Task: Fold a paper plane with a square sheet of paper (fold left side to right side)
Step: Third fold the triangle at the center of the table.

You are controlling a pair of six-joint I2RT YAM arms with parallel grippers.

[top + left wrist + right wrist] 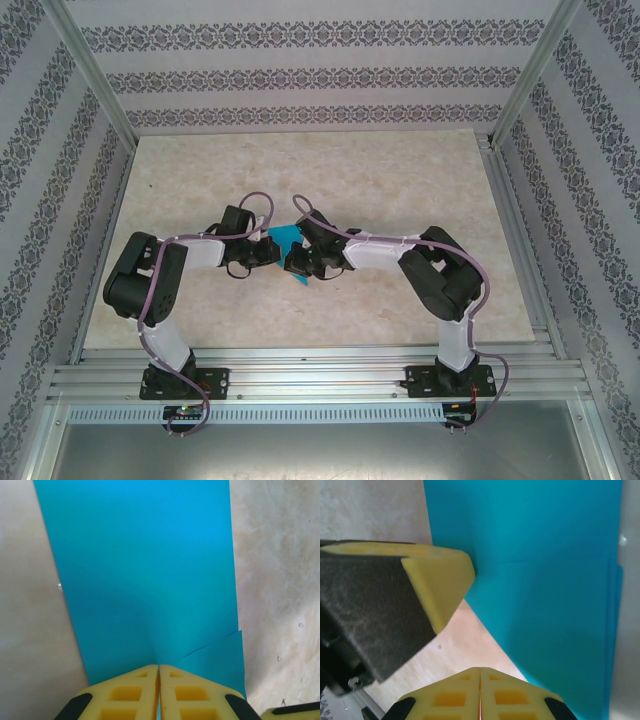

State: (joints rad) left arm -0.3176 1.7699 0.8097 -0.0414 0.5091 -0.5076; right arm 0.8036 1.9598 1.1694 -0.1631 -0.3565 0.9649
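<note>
The cyan-blue sheet of paper [287, 237] lies folded in layers on the table between my two grippers, and a flap edge shows at its lower right [215, 645]. My left gripper [159, 666] is shut, its tips on the paper [150, 570] where a faint crease runs up from them. I cannot tell whether a fold is pinched. My right gripper [480, 669] is shut on nothing, over bare table beside the paper's slanted edge [545, 590]. A left finger [440, 580] touches that edge. From above the left gripper [270, 252] and right gripper [302, 262] nearly meet. A finished paper plane is out of view.
The beige marbled tabletop [400, 180] is fenced by aluminium rails [300, 360] at the front and patterned walls [300, 80] on three sides. Both arms bend inward from their bases [180, 380] at the near edge.
</note>
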